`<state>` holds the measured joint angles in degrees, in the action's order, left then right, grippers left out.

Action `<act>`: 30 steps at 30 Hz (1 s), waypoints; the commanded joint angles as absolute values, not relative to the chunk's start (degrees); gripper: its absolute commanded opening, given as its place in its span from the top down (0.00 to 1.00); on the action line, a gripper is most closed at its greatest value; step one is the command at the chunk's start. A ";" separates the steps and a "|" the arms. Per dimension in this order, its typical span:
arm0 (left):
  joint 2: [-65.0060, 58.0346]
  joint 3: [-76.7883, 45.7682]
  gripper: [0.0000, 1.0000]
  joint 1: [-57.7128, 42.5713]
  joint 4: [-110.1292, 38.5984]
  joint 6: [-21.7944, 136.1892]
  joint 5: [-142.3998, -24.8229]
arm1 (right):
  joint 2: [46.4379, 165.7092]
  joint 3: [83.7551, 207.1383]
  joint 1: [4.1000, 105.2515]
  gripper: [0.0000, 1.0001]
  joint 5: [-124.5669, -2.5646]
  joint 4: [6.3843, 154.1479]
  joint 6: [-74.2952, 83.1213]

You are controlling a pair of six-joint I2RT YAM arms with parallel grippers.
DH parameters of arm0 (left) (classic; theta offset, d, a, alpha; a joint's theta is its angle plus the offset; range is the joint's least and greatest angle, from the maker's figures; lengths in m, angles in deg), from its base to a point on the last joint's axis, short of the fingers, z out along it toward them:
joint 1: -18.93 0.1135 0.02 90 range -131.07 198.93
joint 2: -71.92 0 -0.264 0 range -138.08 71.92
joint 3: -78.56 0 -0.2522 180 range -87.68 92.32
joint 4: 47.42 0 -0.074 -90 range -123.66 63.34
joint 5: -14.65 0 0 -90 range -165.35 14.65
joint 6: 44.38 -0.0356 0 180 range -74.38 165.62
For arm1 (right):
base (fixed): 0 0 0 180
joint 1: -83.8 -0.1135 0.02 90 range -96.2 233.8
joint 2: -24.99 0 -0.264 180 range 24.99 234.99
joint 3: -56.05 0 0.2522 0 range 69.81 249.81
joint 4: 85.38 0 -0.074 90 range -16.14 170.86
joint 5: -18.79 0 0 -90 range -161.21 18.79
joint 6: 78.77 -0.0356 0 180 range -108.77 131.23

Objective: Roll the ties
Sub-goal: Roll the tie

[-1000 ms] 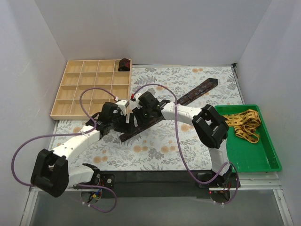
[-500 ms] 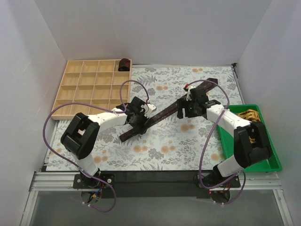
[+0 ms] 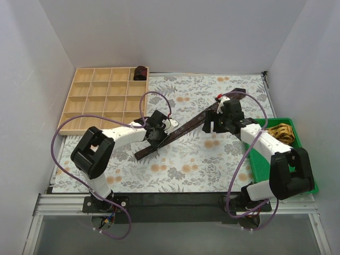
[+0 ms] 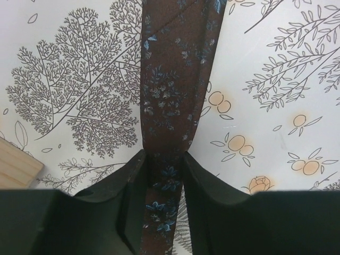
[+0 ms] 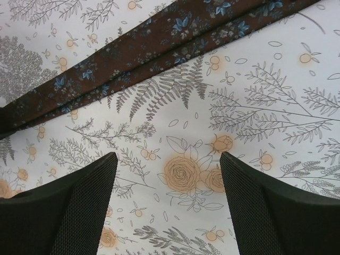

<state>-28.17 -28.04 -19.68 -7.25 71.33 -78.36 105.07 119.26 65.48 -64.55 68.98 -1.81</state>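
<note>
- The dark tie (image 3: pixel 187 124) is a long brown-maroon strip with small blue and grey flowers. It lies flat on the floral mat (image 3: pixel 180 171), slanting from lower left of centre to upper right.
- The left gripper (image 3: pixel 161 136) is closed on this tie near its lower end. In the left wrist view the black fingers (image 4: pixel 133 196) press both edges and the cloth (image 4: pixel 172 95) narrows between them.
- The right gripper (image 3: pixel 211 126), right of centre, stands wide open with nothing between its fingers (image 5: pixel 79 207). It is over bare mat, and the tie (image 5: pixel 159 50) crosses the top of its wrist view.
- A rolled tie (image 3: pixel 140 72) sits in the top right compartment of the wooden tray (image 3: pixel 101 96), upper left.
- A yellow tie (image 3: pixel 281 130) lies bunched in the green tray (image 3: pixel 276 178) at right, partly hidden by the right arm.
</note>
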 commanded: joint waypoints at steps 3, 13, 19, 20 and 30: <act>-26.96 -26.43 0.56 -20.53 -4.40 72.24 -76.05 | 103.48 117.45 65.52 0.29 -58.39 73.38 -3.18; -8.43 -30.63 0.40 -19.66 -5.62 91.04 -71.22 | 108.65 116.13 53.76 0.40 -46.60 95.08 -11.97; 4.85 -41.95 0.49 -14.22 -5.98 101.77 -70.77 | 118.49 120.08 44.52 0.51 -45.28 108.36 -17.68; 5.73 -43.19 0.51 -13.08 -6.06 102.13 -72.00 | 119.99 120.87 43.56 0.53 -45.02 109.59 -18.21; 8.29 -52.43 0.65 -5.24 -9.05 103.97 -78.42 | 133.26 126.77 38.36 0.72 -46.33 114.87 -20.94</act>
<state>7.52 -51.47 -5.76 -6.83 102.15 -75.73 131.58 124.71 38.66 -46.39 110.05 -19.40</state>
